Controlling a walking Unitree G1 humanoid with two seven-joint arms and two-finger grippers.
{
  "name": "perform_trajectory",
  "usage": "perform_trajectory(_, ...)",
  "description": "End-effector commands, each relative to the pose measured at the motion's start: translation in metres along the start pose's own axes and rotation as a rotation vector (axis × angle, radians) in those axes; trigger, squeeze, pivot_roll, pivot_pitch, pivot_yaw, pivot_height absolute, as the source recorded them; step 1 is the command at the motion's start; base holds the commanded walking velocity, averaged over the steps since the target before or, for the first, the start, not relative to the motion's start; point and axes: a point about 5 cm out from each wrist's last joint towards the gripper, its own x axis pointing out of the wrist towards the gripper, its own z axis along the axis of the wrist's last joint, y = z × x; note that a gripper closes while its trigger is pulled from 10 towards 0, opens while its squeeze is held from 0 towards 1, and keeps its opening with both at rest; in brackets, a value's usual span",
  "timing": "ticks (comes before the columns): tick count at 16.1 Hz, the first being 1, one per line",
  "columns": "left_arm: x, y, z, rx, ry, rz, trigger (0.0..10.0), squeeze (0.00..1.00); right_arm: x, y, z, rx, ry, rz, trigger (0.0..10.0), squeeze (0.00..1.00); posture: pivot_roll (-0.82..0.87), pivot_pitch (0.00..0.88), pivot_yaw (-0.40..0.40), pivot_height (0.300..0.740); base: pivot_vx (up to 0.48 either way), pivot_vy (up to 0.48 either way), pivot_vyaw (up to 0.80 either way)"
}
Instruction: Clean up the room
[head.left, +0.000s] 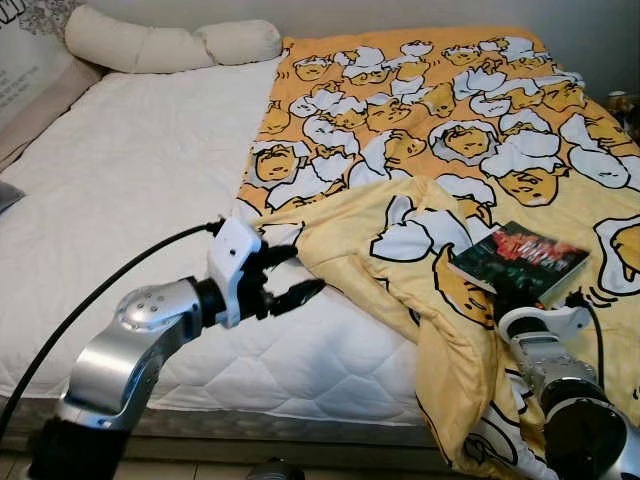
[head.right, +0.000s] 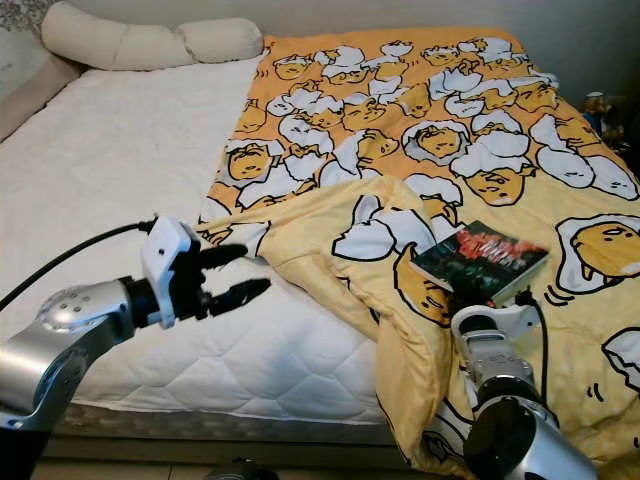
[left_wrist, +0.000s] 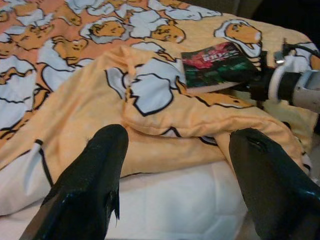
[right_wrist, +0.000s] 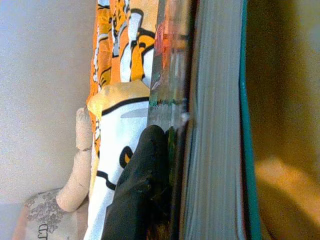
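Observation:
A yellow blanket (head.left: 450, 120) printed with egg cartoons covers the right half of the bed, and its near corner (head.left: 370, 240) is folded back in a crumpled heap. On the blanket lies a dark book (head.left: 520, 258) with a red and green cover. My right gripper (head.left: 513, 298) is shut on the book's near edge; one black finger (right_wrist: 142, 185) presses on the cover beside the page block (right_wrist: 215, 125). My left gripper (head.left: 305, 270) is open, hovering over the white mattress just left of the folded corner, not touching it.
The white quilted mattress (head.left: 130, 170) is bare on the left half. Two cream pillows (head.left: 170, 45) lie along the head of the bed by the wall. A black cable (head.left: 110, 280) runs to my left wrist. The bed's front edge (head.left: 300, 410) is close to me.

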Motion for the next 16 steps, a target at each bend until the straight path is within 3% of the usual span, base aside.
perform_trajectory(1,0.002,0.005,0.002,0.010,-0.016,0.035,10.0,0.00,0.005,0.014,0.009,0.002,-0.025,0.077,0.0,0.00,0.05,0.000,0.082,0.740,0.000,0.000,0.00)
perform_trajectory(3,0.007,0.007,0.004,0.002,-0.038,0.064,10.0,0.00,0.005,0.021,0.015,-0.025,-0.028,0.131,0.0,0.00,0.04,0.000,0.078,0.740,0.000,0.000,0.00)
perform_trajectory(5,0.012,0.015,0.009,-0.036,-0.077,0.124,10.0,0.00,0.008,0.043,0.021,-0.103,0.007,0.300,0.0,0.00,0.02,0.000,0.075,0.740,0.000,0.000,0.00)
perform_trajectory(8,0.021,0.036,0.030,-0.165,-0.212,0.220,10.0,0.00,0.003,0.089,0.023,-0.244,0.121,0.627,0.0,0.00,0.01,0.000,0.073,0.740,0.000,0.000,0.00)
perform_trajectory(9,0.025,0.045,0.039,-0.220,-0.264,0.243,10.0,0.10,-0.003,0.108,0.022,-0.278,0.164,0.748,0.0,0.00,0.00,0.000,0.074,0.740,0.000,0.000,0.00)
perform_trajectory(10,0.027,0.054,0.047,-0.276,-0.309,0.262,10.0,1.00,-0.010,0.123,0.018,-0.302,0.214,0.852,0.0,0.00,0.00,0.000,0.076,0.740,0.000,0.000,0.00)
perform_trajectory(13,0.033,0.068,0.062,-0.415,-0.385,0.260,10.0,1.00,-0.033,0.154,-0.001,-0.354,0.376,1.077,0.0,0.00,-0.01,0.000,0.076,0.740,0.000,0.000,0.00)
perform_trajectory(14,0.036,0.073,0.066,-0.499,-0.417,0.239,10.0,1.00,-0.041,0.163,-0.010,-0.363,0.434,1.140,0.0,0.00,-0.01,0.000,0.075,0.740,0.000,0.000,0.00)
perform_trajectory(15,0.040,0.072,0.066,-0.594,-0.432,0.182,10.0,1.00,-0.049,0.169,-0.018,-0.367,0.488,1.192,0.0,0.00,-0.01,0.000,0.072,0.740,0.000,0.000,0.00)
perform_trajectory(16,0.041,0.071,0.066,-0.627,-0.437,0.156,10.0,1.00,-0.051,0.171,-0.021,-0.365,0.504,1.208,0.0,0.00,-0.01,0.000,0.072,0.740,0.000,0.000,0.00)
